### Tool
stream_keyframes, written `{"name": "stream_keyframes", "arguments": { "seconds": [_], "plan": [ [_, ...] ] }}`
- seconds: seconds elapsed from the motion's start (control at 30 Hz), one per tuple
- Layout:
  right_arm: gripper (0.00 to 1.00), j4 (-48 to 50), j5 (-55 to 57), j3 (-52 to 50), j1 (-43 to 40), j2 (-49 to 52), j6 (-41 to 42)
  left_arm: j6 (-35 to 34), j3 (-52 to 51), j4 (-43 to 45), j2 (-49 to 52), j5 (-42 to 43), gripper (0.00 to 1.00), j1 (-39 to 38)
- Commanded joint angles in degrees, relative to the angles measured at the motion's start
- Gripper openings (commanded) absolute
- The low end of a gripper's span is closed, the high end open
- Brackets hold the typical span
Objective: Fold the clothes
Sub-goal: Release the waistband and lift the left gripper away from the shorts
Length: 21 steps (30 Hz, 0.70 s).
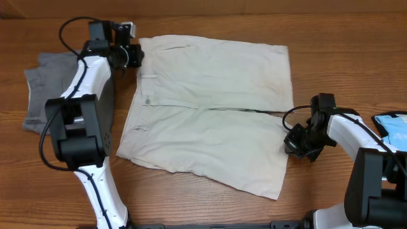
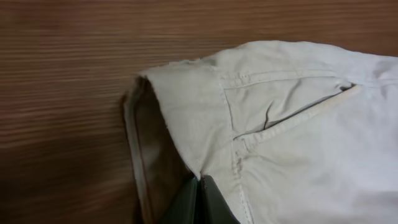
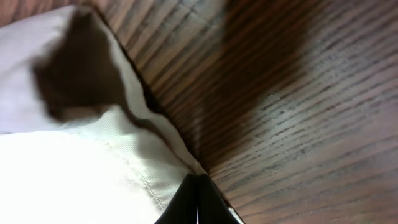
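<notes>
The clothes (image 1: 210, 108), pale beige shorts, lie spread flat in the middle of the table, waistband to the left and legs to the right. My left gripper (image 1: 135, 56) sits at the far-left waistband corner. In the left wrist view its jaws (image 2: 199, 186) are shut, pinching the lifted edge of the clothes (image 2: 298, 143) beside a pocket seam. My right gripper (image 1: 291, 145) is at the right edge of the near leg. In the right wrist view it (image 3: 198, 183) is shut on the stitched hem of the clothes (image 3: 74, 174).
A darker grey garment (image 1: 44, 83) lies at the left, partly under the left arm. A light-blue printed item (image 1: 391, 127) lies at the right edge behind the right arm. Brown wooden tabletop (image 1: 210, 203) surrounds the shorts.
</notes>
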Motion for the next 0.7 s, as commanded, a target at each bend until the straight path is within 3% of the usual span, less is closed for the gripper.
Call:
{"name": "stream_keyframes", "arguments": {
  "seconds": [0.0,0.23,0.3,0.33,0.4,0.57,0.67],
  "plan": [
    [0.04,-1.20,9.64,-3.58,0.20,4.44,3.02,1.18,1.29,-0.96,-2.14,-7.23,0.04,2.36],
    [0.04,-2.40,9.97,-2.10,0.20,4.11,2.99,1.40,1.29,-1.92,-2.12,-8.46,0.06,3.80],
    [0.04,-2.64,9.92,-1.49,0.20,4.00,1.84,1.38,1.29,-2.16,-2.14,-7.98,0.28,3.80],
    [0.11,-3.02,9.90,-1.07,0.20,3.82,1.40,1.40,1.29,-2.29,-2.14,-7.89,0.44,3.76],
    [0.31,-3.98,9.31,0.07,0.20,3.02,-0.66,1.44,1.31,-2.69,-2.27,-6.69,0.56,3.63],
    [0.39,-8.13,8.68,4.48,0.20,-2.69,-2.73,1.64,1.31,-5.51,-5.25,-2.86,0.60,3.69],
    [0.49,-9.09,7.08,7.39,0.20,-7.37,-5.09,2.58,1.29,-8.11,-8.87,-1.29,0.61,3.69]
  ]
}}
